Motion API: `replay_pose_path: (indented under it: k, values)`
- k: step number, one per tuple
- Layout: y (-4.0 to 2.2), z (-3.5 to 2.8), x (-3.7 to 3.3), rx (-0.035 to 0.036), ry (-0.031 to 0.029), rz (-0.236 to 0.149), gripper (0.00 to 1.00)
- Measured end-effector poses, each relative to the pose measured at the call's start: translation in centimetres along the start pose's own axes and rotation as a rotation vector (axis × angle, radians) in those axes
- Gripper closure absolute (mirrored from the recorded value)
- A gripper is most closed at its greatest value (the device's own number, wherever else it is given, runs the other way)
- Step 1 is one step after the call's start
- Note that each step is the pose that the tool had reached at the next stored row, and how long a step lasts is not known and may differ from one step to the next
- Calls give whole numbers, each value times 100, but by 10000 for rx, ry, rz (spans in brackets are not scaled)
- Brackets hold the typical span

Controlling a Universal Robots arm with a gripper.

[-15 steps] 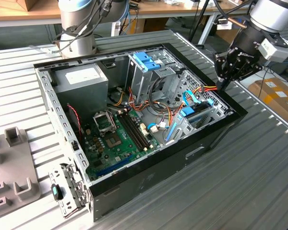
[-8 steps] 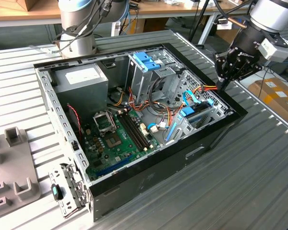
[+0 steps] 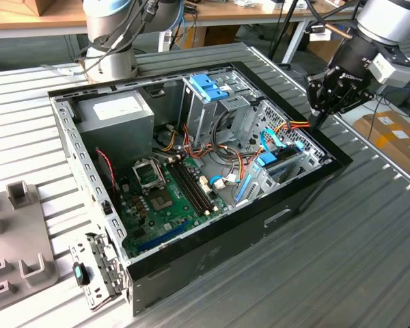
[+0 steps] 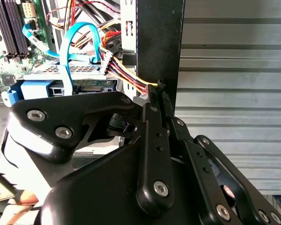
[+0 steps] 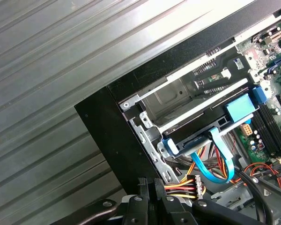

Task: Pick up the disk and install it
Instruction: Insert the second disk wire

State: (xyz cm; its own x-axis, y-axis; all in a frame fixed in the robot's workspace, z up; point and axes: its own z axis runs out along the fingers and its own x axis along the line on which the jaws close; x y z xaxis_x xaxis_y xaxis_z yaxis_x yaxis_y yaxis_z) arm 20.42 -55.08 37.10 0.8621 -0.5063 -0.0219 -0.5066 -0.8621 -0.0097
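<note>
Fingertips [image 4: 155,101] nearly closed, wires clamped between them. Gripper [image 4: 159,89] poised just above the top edge of the computer case [image 4: 159,37], at the case's black outer wall, holding a bundle of yellow, red and black wires [image 4: 126,75] ending in a white plug. In the first wrist view, same gripper [image 5: 149,183] holding that wire bundle [image 5: 180,190], at the corner of the case [image 5: 117,140]. In the exterior view, gripper [image 3: 320,117] at the case's corner on the exterior view's right, tips pointing down at the rim.

Just inside that corner, the disk [image 5: 201,126] seated flat in its metal bay, light-blue rails along its sides, a blue flat cable [image 5: 215,164] looping from its end. In the second wrist view, disk [image 4: 70,70] near the fingers but apart from them, blue cable [image 4: 82,33] arching over it. In the exterior view, disk [image 3: 281,162] low in the case [image 3: 273,219], near the wall under the gripper.

Further in: green motherboard [image 3: 157,198], grey power supply box [image 3: 116,113], upright drive cage with a blue latch [image 3: 208,85]. Under it all, a ribbed metal table [image 3: 342,273].
</note>
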Motion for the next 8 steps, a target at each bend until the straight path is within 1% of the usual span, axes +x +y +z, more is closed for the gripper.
replay_pose_path:
  k: [5, 6, 8]
  values:
    - [0, -3, 0, 0, 0, 0, 84]
    - [3, -4, -6, -1, 1, 1, 84]
    - [23, -3, -40, 6, 11, 0, 84]
